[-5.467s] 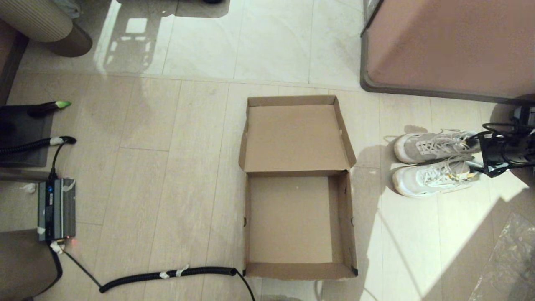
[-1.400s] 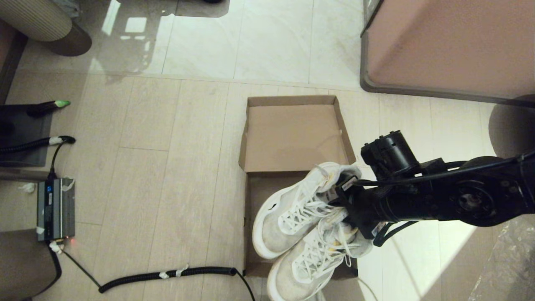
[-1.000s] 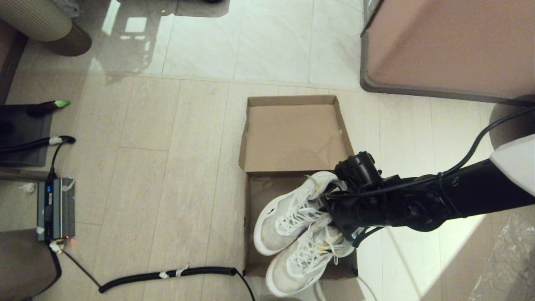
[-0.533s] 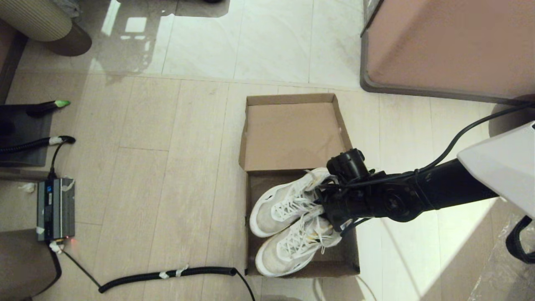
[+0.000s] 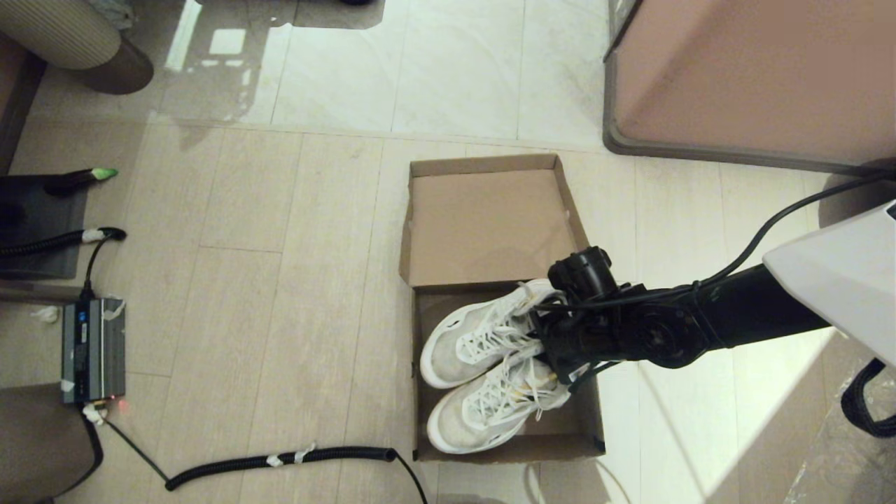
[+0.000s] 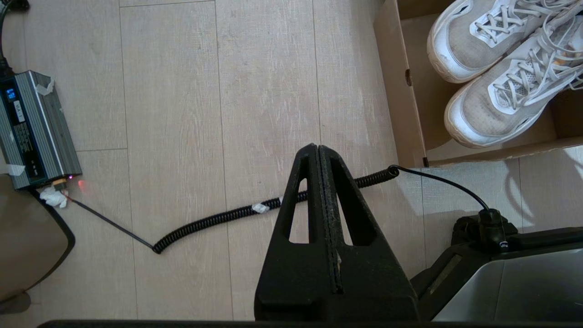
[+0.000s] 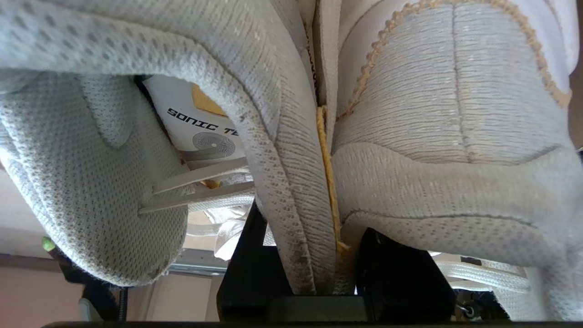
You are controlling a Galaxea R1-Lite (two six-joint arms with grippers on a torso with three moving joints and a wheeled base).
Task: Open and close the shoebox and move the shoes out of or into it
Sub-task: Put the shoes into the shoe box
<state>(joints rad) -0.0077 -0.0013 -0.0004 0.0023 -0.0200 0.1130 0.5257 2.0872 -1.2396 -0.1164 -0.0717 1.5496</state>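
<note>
The brown cardboard shoebox lies open on the floor, its hinged lid folded back flat on the far side. Both white and grey shoes lie inside the box, toes pointing left. My right gripper is shut on the shoes, pinching the two heel collars together between its black fingers. In the left wrist view the shoes and the box wall show off to one side. My left gripper is shut and empty above the floor near the robot's base.
A large pinkish-brown furniture block with grey base stands at the far right. A coiled black cable runs along the floor near the box's front-left corner. A grey power unit sits at the left. Clear plastic lies at the lower right.
My right gripper carried both shoes from the floor right of the box over it and lowered them inside. Over the last half second the shoes settled slightly and the box shifted a little.
</note>
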